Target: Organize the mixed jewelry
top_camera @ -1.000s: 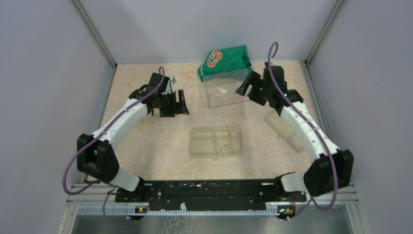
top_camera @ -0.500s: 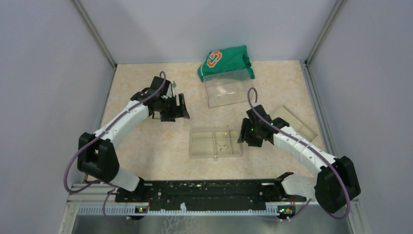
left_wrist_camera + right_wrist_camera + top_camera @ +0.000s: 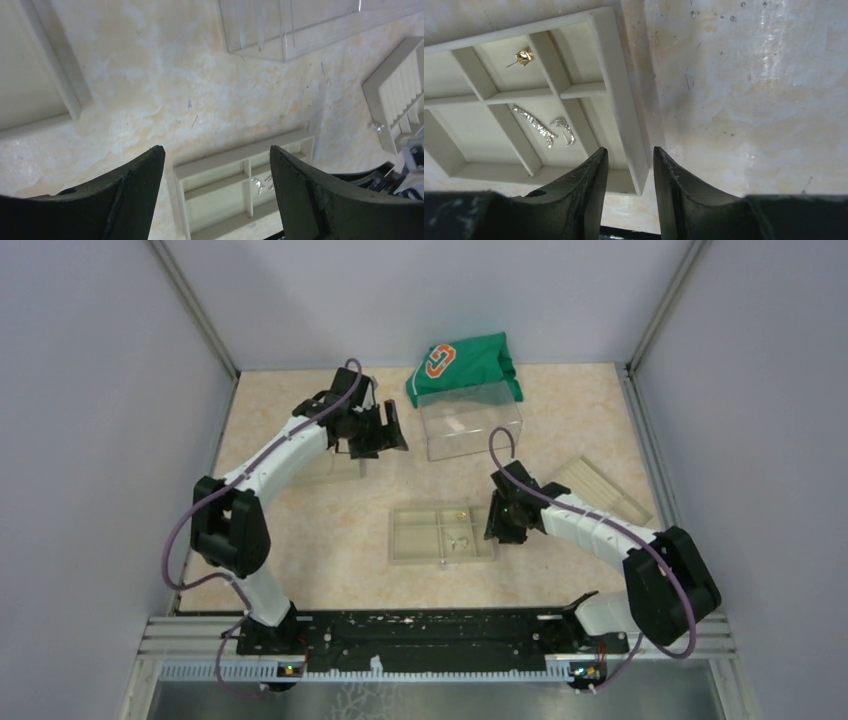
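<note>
The left end effector [image 3: 380, 434] hangs released, jaws wide, at the back left of the tabletop [image 3: 300, 540] beside a shallow tray [image 3: 59, 75], well apart from the work. Toward the middle sits the compartment tray [image 3: 619, 90], its long axis running left to right. The mixed jewelry lies in its right-hand cells: a gold stud [image 3: 524, 56] in the rear one, two curved silvery pieces [image 3: 538, 126] slantwise in the front one. The right end effector [image 3: 630, 148], clearly the nearer, stands astride the tray's right wall, jaws partly parted and grasping nothing visible. The jewelry is just left of it, with that wall between. Behind are a clear box [image 3: 470, 430] and a green cloth [image 3: 465, 362], and to the right a ridged tray [image 3: 600, 490].
</note>
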You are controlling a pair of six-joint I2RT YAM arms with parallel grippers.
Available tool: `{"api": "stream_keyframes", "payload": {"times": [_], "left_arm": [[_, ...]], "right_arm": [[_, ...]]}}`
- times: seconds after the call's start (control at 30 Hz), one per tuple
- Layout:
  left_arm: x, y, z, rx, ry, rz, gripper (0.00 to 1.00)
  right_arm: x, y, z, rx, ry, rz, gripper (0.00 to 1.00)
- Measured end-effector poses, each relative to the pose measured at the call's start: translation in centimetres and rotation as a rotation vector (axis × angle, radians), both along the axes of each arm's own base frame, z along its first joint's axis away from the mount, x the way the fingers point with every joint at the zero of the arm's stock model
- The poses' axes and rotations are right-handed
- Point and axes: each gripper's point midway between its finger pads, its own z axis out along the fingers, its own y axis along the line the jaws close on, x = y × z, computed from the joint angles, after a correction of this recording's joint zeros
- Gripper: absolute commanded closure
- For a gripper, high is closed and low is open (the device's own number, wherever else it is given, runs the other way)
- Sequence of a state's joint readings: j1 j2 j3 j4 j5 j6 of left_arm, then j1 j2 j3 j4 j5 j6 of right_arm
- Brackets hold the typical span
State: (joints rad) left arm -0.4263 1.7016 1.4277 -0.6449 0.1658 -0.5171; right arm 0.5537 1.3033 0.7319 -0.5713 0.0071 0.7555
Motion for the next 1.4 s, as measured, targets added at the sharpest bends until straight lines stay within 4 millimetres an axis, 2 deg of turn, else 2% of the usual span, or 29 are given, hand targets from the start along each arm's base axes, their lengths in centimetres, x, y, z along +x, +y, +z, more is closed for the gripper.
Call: {"api": "stream_keyframes", "payload": {"times": [0.13, 0.3, 0.43, 0.5, 0.67, 0.87, 1.1, 1.2, 1.4], "left_arm": [[3.5, -1.9, 0.2, 0.003, -0.039, 0.009, 0.16], [8.5, -3.9, 1.3, 0.000, -0.113, 0.019, 0.14], [13.4, -5.7, 3.0, -0.012, -0.210, 0.023, 0.12], [14.9, -6.1, 3.2, -0.008, -0.241, 0.028, 0.11], [16.6, -6.4, 1.7, 0.006, -0.270, 0.024, 0.08], [19.4, -8.1, -0.1, -0.015, -0.316, -0.007, 0.08], [19.4, -8.4, -3.4, 0.004, -0.276, -0.046, 0.09], [18.9, -8.4, -3.7, 0.001, -0.272, -0.058, 0.10], [15.5, -6.8, -3.9, 0.030, -0.238, -0.078, 0.10]], "right_arm": [[-0.1, 0.2, -1.6, -0.035, 0.022, 0.015, 0.75], [0.0, 0.1, -2.7, -0.059, 0.032, 0.017, 1.00], [0.2, -0.3, -2.7, -0.082, 0.022, 0.017, 1.00], [0.2, -0.7, -2.7, -0.102, 0.019, 0.020, 1.00], [-0.3, -2.2, -2.1, -0.164, 0.027, 0.041, 1.00], [0.1, -4.0, 0.7, -0.178, -0.004, 0.027, 1.00], [0.8, -6.5, 3.6, -0.203, -0.038, -0.024, 1.00], [0.7, -6.9, 4.0, -0.215, -0.037, -0.027, 1.00], [0.1, -7.3, 4.1, -0.231, -0.012, -0.020, 1.00]]}}
